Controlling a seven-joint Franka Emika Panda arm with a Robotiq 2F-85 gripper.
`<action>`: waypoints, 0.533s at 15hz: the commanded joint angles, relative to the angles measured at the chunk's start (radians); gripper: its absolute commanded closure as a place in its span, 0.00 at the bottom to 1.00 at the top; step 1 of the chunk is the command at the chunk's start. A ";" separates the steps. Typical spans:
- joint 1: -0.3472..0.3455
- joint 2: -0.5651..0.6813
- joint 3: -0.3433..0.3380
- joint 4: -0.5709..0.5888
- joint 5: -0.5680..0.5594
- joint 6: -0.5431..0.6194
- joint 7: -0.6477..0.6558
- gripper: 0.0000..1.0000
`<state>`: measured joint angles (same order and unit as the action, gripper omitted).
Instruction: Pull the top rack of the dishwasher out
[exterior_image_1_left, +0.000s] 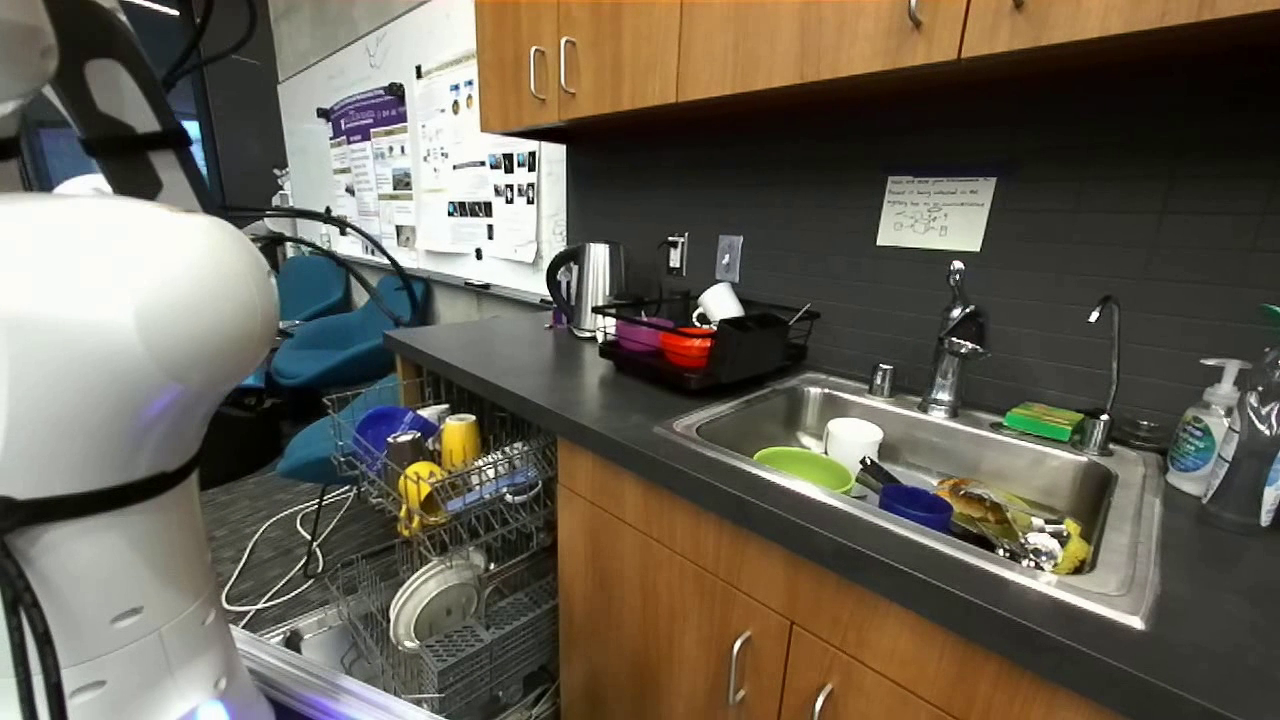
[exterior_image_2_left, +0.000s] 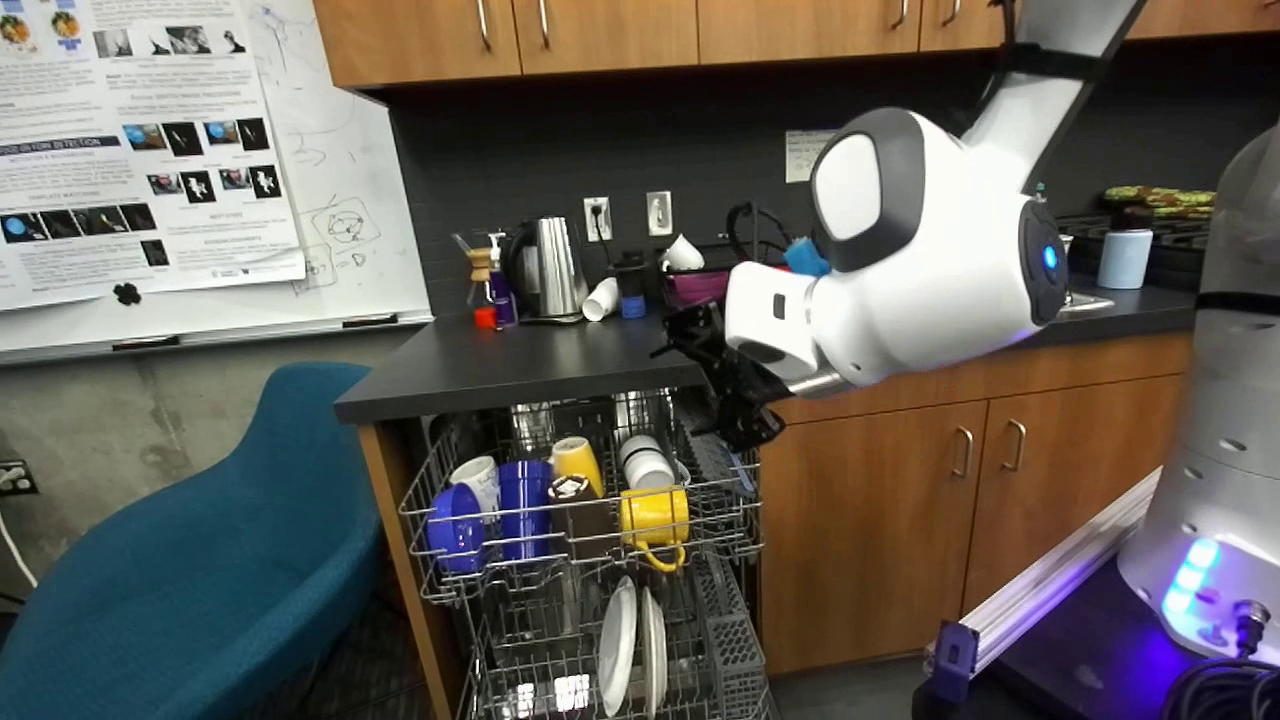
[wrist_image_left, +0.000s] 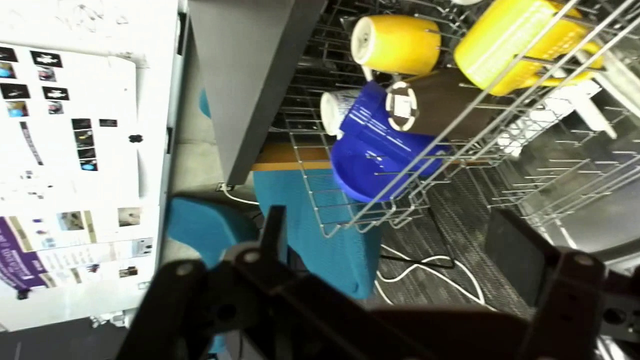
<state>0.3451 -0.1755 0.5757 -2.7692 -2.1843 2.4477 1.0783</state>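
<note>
The black two-fingered gripper (wrist_image_left: 392, 237) stands wide, holding nothing. In an exterior view, the shallow pale-grey wire-grid top rack (exterior_image_2_left: 612, 502), jutting from under the dark flat countertop (exterior_image_2_left: 500, 365) and spanning left to right, lies below and left of it.

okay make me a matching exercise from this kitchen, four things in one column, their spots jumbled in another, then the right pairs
Things:
1. metal kettle
2. lime-green bowl
3. yellow mugs
4. white plates

Places:
A. in the top rack
B. on the countertop
C. in the lower rack
D. in the sink

Pairs: 1-B; 2-D; 3-A; 4-C
</note>
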 joint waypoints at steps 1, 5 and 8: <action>-0.026 -0.198 -0.095 -0.025 -0.142 0.090 0.182 0.00; 0.019 -0.378 -0.373 -0.021 -0.159 0.288 0.264 0.00; -0.009 -0.416 -0.546 0.072 -0.041 0.444 0.154 0.00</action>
<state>0.3321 -0.5253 0.1823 -2.7526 -2.3156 2.7640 1.3158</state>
